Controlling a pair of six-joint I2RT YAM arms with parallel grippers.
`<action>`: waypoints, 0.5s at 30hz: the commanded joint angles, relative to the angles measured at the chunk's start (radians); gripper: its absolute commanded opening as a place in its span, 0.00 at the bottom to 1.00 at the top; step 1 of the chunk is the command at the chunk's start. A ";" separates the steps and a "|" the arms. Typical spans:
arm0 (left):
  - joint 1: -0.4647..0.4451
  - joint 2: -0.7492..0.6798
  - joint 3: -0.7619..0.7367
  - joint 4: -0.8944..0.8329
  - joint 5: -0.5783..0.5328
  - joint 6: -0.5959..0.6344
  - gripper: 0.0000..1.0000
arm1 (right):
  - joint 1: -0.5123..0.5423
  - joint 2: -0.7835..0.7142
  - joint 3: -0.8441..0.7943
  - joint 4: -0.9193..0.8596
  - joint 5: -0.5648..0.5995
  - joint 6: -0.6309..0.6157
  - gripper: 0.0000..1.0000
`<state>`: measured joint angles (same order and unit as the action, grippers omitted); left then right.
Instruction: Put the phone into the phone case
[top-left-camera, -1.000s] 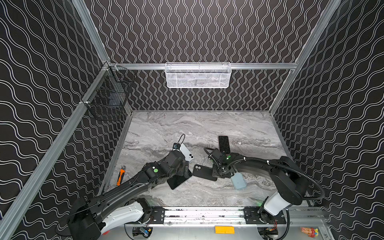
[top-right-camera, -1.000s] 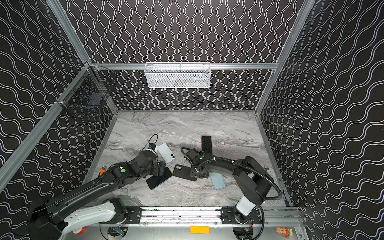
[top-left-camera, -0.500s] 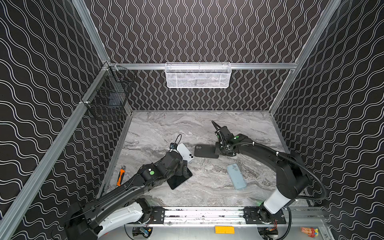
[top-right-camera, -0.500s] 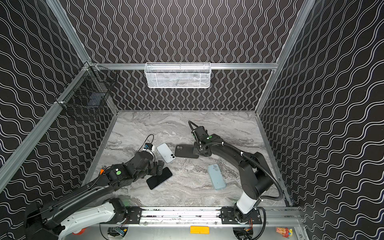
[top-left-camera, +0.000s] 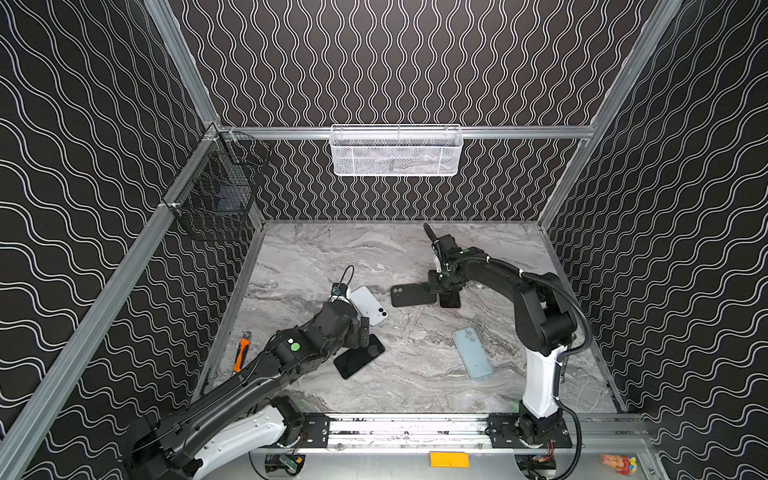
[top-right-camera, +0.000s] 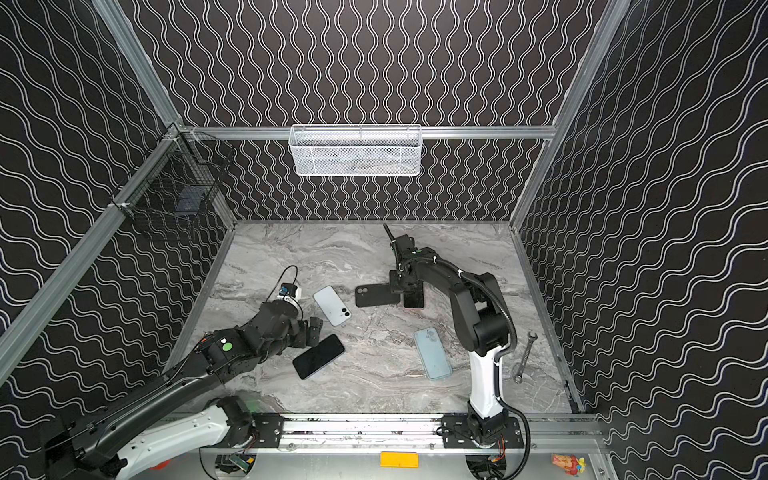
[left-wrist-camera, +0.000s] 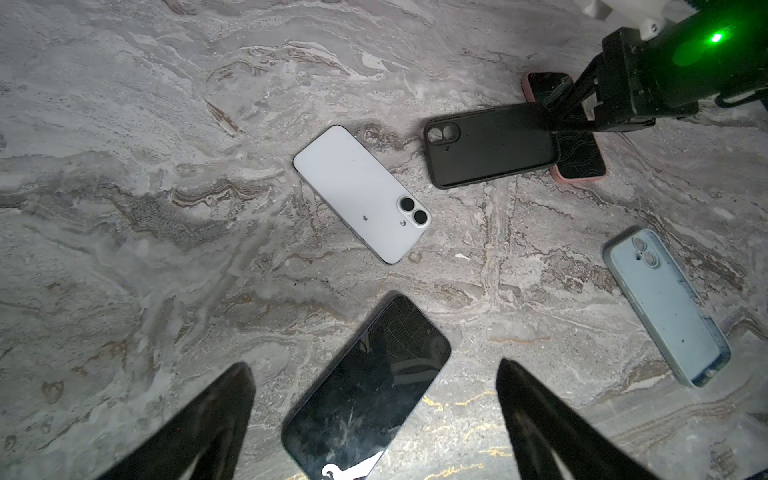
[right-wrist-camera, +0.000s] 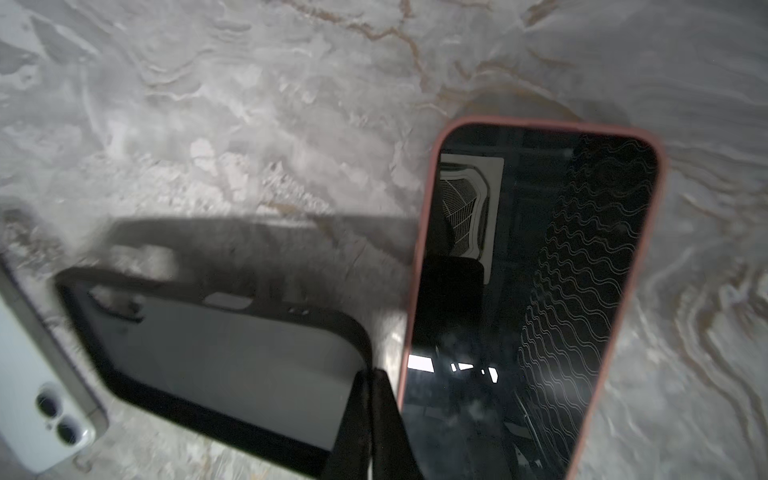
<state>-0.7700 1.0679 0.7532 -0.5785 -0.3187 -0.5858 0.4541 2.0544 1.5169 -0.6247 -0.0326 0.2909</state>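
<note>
Phone case (top-left-camera: 411, 295) of black soft plastic with a twin camera cut-out, open side up, pinched at the rim of its plain short end by the right claw (top-left-camera: 437, 286), closed tight on the thin wall. Placed in both top views toward the middle of the grey marbled bench (top-left-camera: 415, 386), camera end turned to the left arm's side. Throws a shadow on the bench in the right wrist view; impossible to tell whether the camera end touches the surface. Just beside the gripped end, a face-up phone in a pink case (top-left-camera: 450, 300), screen dark. Left claw (left-wrist-camera: 374, 365) spread wide, holding nothing, poised over one end of a bare face-up phone with a black glass screen (top-left-camera: 359, 355), one finger (left-wrist-camera: 216, 415) to either side and no contact visible. Between that phone and the phone case, touching neither, a white phone lying face down with its twin lenses up (top-left-camera: 370, 305). Nearer the right arm's base, well apart from the rest, an empty pale blue phone case (top-left-camera: 472, 353), open side up. Along the left edge of the bench, an orange-handled tool (top-left-camera: 240, 351); by the right edge, a steel spanner (top-right-camera: 524, 357).
</note>
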 joint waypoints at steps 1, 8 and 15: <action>0.034 0.007 -0.003 0.029 0.062 0.021 0.94 | -0.005 0.039 0.034 -0.001 -0.041 -0.024 0.01; 0.108 0.019 -0.017 0.051 0.156 -0.008 0.95 | -0.011 0.089 0.100 -0.033 -0.014 -0.044 0.21; 0.229 0.044 -0.084 0.126 0.341 -0.081 0.97 | -0.008 -0.071 0.034 0.043 -0.126 -0.030 0.48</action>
<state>-0.5838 1.0996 0.6952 -0.5289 -0.0959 -0.6170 0.4435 2.0506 1.5810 -0.6247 -0.0731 0.2520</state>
